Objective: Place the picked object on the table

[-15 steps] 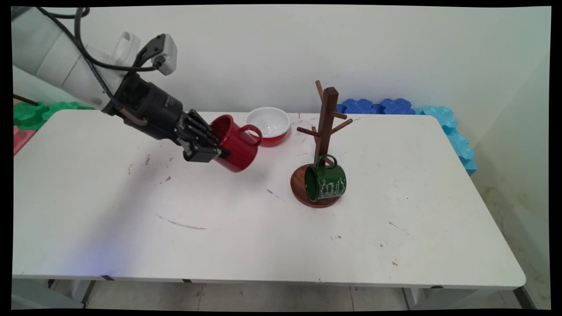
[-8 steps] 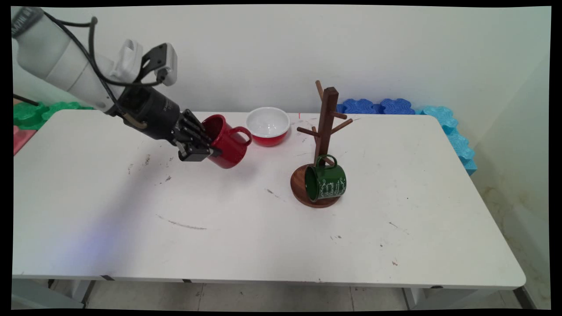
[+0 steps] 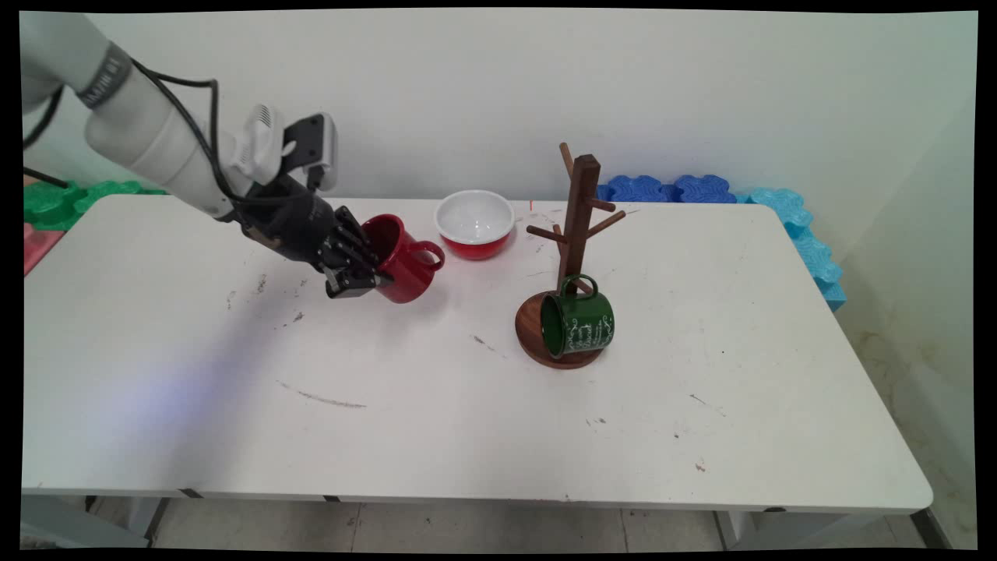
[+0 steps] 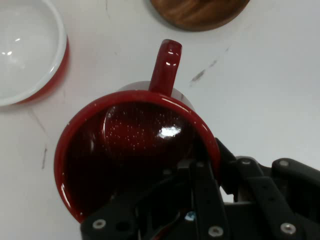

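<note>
My gripper is clamped on the rim of a red mug, one finger inside the cup and one outside; in the hand view my linkage hides the near part of the rim. I hold the mug tilted, handle pointing right, over the far left-centre of the white table; whether its base touches the surface I cannot tell. Just right of it stands a red bowl with a white inside, cut off at the hand view's left edge. Farther right a wooden mug tree carries a green mug above its round base. The table's near half lies open.
</note>
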Controlling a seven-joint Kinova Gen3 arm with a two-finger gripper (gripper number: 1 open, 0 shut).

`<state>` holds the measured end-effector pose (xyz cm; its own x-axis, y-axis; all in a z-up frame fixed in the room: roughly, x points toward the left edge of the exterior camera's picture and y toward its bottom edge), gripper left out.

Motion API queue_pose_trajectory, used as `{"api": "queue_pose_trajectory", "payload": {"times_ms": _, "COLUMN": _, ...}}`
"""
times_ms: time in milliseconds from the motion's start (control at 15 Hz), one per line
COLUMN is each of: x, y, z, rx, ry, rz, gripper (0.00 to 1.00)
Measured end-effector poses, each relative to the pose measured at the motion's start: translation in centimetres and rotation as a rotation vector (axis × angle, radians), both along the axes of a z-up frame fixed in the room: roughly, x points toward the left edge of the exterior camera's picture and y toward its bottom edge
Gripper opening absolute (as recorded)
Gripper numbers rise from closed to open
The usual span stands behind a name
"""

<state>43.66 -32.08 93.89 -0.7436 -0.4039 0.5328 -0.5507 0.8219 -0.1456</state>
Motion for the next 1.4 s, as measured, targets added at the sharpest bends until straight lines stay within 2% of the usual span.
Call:
{"api": "queue_pose_trajectory", "payload": {"times_ms": 533, "x": -1.2, "y": -2.1, "z": -3.1, "rx": -0.010, "ry": -0.080, "rz": -0.047, "gripper": 0.00}}
{"api": "queue_pose_trajectory", "payload": {"times_ms": 1400, "x": -2.4, "y": -4.7, "z": -6.1, "rx": 0.009, "ry": -0.129, "rz": -0.054, "gripper": 0.00}}
